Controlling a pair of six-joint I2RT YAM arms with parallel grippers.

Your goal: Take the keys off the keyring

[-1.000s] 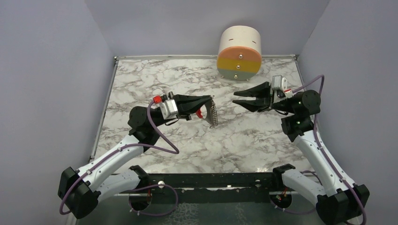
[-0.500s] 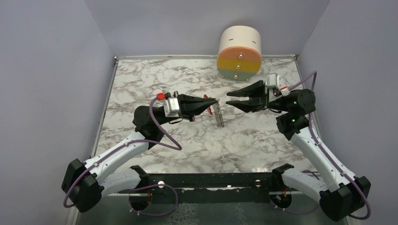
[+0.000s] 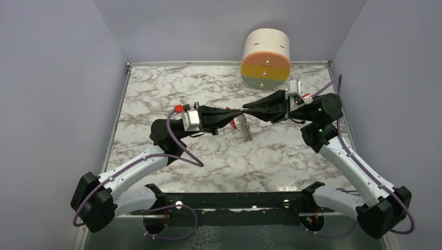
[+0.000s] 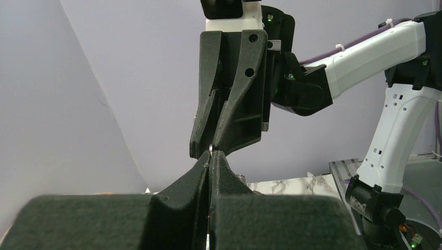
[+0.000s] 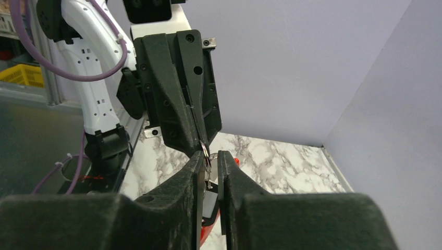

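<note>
In the top view both grippers meet tip to tip above the middle of the marble table. My left gripper (image 3: pixel 239 111) (image 4: pixel 210 154) is shut on the keyring (image 5: pixel 206 152), a thin metal loop that sticks out of its tips (image 4: pixel 210 148). The keys hang below it: a red piece (image 3: pixel 237 121) and a silvery jagged strip (image 3: pixel 247 133). My right gripper (image 3: pixel 246 110) (image 5: pixel 210 153) faces it, jaws a narrow gap apart, with the keyring in that gap against one finger. The red key (image 5: pixel 206 233) shows low between those fingers.
A lying cylinder (image 3: pixel 266 57) with orange, yellow and grey-green bands on its face rests at the back of the marble table (image 3: pixel 172 88), just behind the right gripper. Plain walls close the table in on three sides.
The right gripper has moved left up to the left gripper's tips and its jaws have narrowed around the keyring. The left gripper shifted slightly right, and the keys swung with it.
</note>
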